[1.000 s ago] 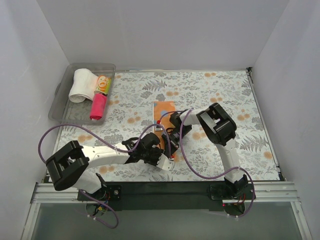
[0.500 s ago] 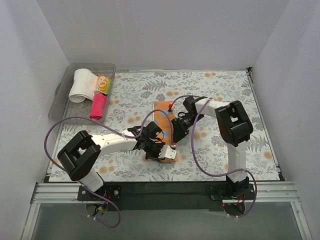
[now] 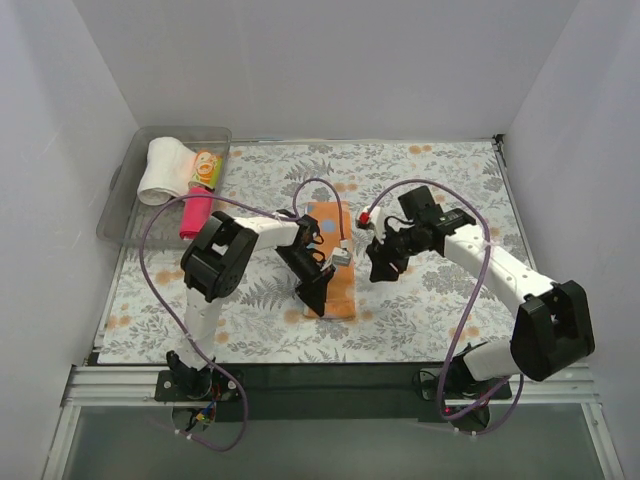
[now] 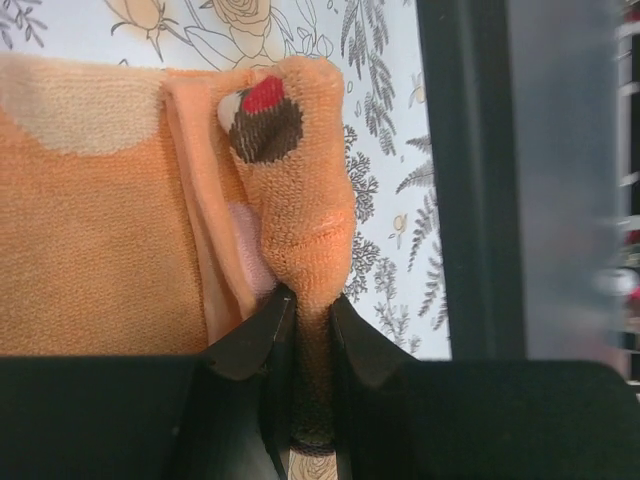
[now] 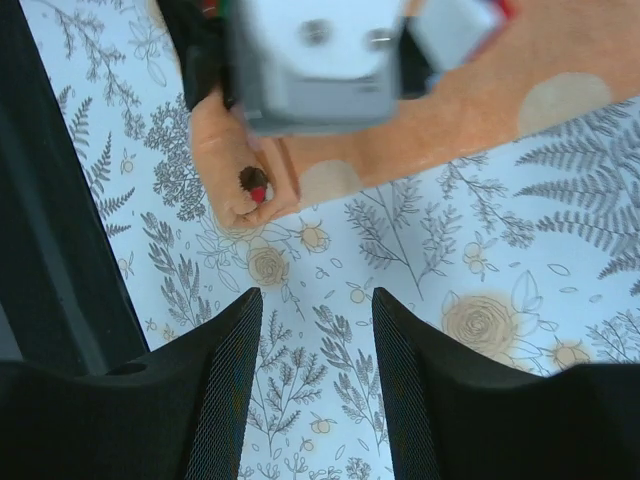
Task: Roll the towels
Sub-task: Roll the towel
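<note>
Pinching orange towel point(image 4: 110, 250) corner between left fingers point(image 4: 250, 338)

- The desk point(image 3: 330, 378) shows bare only as a dark strip along its near edge.
- A grey-and-orange floral covering point(image 3: 440, 180) lies flat over the rest of the desk, reaching almost to the walls.
- A clear bin point(image 3: 118, 218) sits at the far left corner, across the covering's left edge.
- An orange towel point(image 3: 343, 290) with pale spots lies on the covering near the middle, a narrow strip running far to near. Most of it is flat, and its near end is bunched into a raised fold.
</note>
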Tool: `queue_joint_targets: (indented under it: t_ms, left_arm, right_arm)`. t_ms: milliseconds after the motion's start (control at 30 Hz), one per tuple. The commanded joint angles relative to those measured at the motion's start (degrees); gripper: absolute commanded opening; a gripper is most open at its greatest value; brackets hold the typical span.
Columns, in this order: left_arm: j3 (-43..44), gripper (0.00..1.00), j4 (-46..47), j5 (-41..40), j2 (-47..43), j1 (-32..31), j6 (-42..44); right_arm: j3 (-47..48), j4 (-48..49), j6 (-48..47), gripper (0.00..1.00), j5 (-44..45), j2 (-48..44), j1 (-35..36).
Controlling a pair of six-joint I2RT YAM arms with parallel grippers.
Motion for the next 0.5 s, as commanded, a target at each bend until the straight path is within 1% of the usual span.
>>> queue_joint_targets:
  t_ms: [0, 133, 267, 300, 467]
  left_arm:
    - [2.2, 0.05, -7.4, -2.6, 8.6, 1.3, 3.8]
    - [4.9, 0.06, -8.7, -4.0, 12.8, 2.2, 2.9]
    - [7.1, 0.1, -9.6, -4.1, 16.3, 2.9, 1.5]
    - [8.0, 0.1, -9.8, -4.1, 16.8, 2.9, 1.4]
    - [10.1, 0.15, -10.6, -4.1, 19.2, 3.3, 0.5]
  right_arm:
    - [-4.0, 5.9, -2.1, 0.46, 7.6, -2.2, 7.0]
    - [-4.0, 8.5, -3.6, 0.48, 13.2, 1.1, 13.6]
    - [-2.7, 13.4, -4.0, 0.49, 15.7, 4.7, 20.3]
    - [-2.6, 14.3, -4.0, 0.5, 16.1, 5.3, 22.9]
    - [-5.4, 19.8, -4.9, 0.5, 17.5, 7.3, 28.6]
